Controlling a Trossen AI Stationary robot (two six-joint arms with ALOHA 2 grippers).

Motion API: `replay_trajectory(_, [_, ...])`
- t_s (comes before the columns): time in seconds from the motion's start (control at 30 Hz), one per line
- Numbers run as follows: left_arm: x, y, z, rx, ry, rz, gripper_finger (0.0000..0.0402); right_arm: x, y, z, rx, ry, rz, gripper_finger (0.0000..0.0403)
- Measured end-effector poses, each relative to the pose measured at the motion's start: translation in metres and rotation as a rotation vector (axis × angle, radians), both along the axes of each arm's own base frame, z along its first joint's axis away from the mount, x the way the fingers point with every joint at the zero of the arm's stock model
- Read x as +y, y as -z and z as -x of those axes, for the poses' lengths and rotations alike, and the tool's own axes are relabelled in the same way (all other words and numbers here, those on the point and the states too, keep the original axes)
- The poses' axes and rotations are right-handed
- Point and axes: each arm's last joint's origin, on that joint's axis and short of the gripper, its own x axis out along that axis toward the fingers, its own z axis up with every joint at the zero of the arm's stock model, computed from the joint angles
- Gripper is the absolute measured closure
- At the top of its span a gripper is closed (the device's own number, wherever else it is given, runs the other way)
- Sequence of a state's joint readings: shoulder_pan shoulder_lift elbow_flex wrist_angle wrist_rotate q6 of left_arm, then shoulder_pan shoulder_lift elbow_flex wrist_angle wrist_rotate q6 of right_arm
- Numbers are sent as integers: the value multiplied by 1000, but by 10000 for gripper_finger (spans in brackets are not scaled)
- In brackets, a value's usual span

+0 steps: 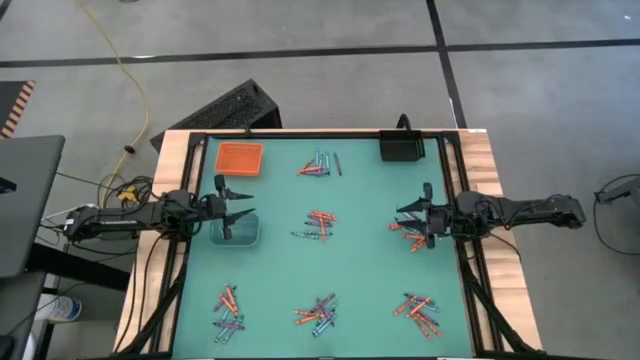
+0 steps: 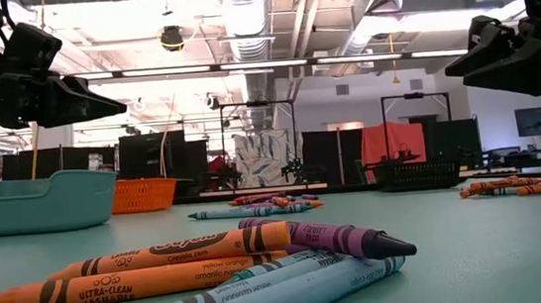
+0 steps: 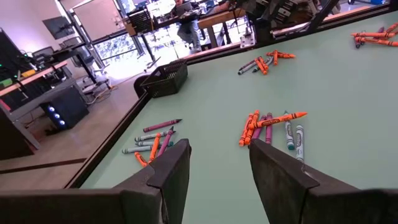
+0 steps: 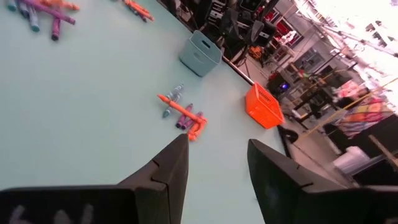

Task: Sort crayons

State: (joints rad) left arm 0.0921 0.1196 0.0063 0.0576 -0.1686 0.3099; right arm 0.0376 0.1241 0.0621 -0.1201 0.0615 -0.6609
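The crayons lie in six loose clusters on the green surface (image 1: 370, 270): one near the far edge in the middle (image 1: 320, 166), one at the centre (image 1: 317, 225), one at the right side (image 1: 408, 233), and three along the near edge at left (image 1: 228, 310), middle (image 1: 316, 315) and right (image 1: 418, 307); in the low view the nearest cluster (image 2: 252, 268) shows orange, purple and blue-grey sticks lying side by side and touching. The left gripper (image 1: 240, 205) hangs above the clear tray (image 1: 236, 231) at the left side, its jaws standing apart with nothing between them; its own wrist view shows both fingers (image 3: 171, 171) spread over bare surface, with the centre cluster beyond them. The right gripper (image 1: 412, 215) hovers just over the right-side cluster, its jaws also parted and empty, and its wrist view shows the fingers (image 4: 174, 165) clear of the surface with the centre cluster ahead of them. An orange tray (image 1: 239, 157) sits at the far left corner and a black tray (image 1: 401, 147) at the far right corner; no crayons show in either.
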Motion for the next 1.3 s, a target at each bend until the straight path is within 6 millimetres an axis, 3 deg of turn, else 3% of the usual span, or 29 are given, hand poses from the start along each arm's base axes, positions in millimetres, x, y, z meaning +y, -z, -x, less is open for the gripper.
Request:
replay_trajectory(0.5, [0, 0, 0, 0, 0, 0, 244, 3, -34, 0, -331, -102, -616, 230])
replay_trajectory(1.07, [0, 0, 0, 0, 0, 0, 244, 3, -47, 3, -451, -151, -738, 230])
replay_trajectory(1.17, [0, 0, 0, 0, 0, 0, 244, 4, -56, 2, -491, -193, -735, 230])
replay_trajectory(1.3, [0, 0, 0, 0, 0, 0, 244, 5, -86, -4, -500, -230, -719, 230])
